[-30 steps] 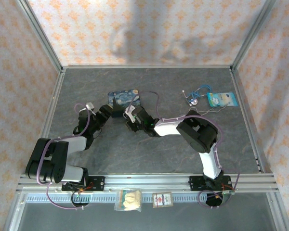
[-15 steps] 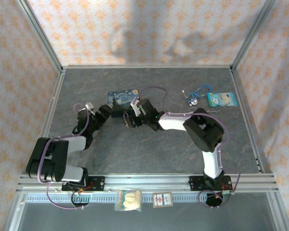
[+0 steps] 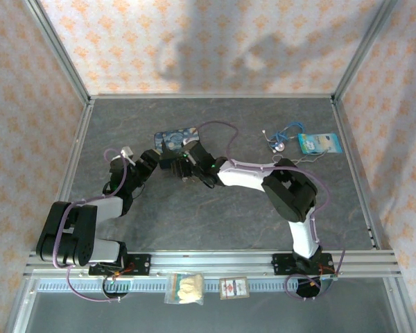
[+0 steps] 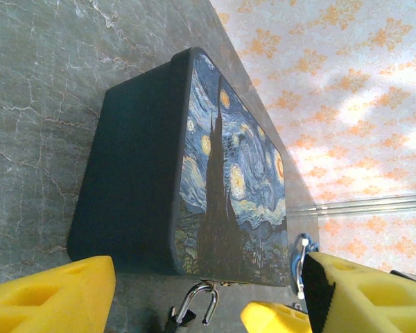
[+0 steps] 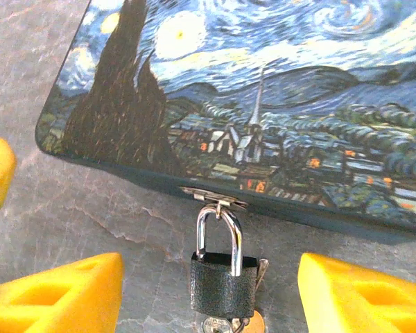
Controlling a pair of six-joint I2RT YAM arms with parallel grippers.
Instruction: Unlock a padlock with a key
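table (image 3: 194,215) — grey stone | on it: tin (image 3: 178,139), padlock (image 5: 223,284), cord bundle (image 3: 283,136), packet (image 3: 319,143)

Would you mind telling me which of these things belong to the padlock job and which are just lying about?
Job in hand: padlock; key at its base; painted tin, whose hasp holds the padlock.
Lying about: blue cord bundle; pale blue packet; clear bag and small card by the near rail.

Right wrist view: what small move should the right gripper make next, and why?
Probably close on the key: it sticks out beneath the padlock, whose shackle looks open, and the right gripper stands open on either side.
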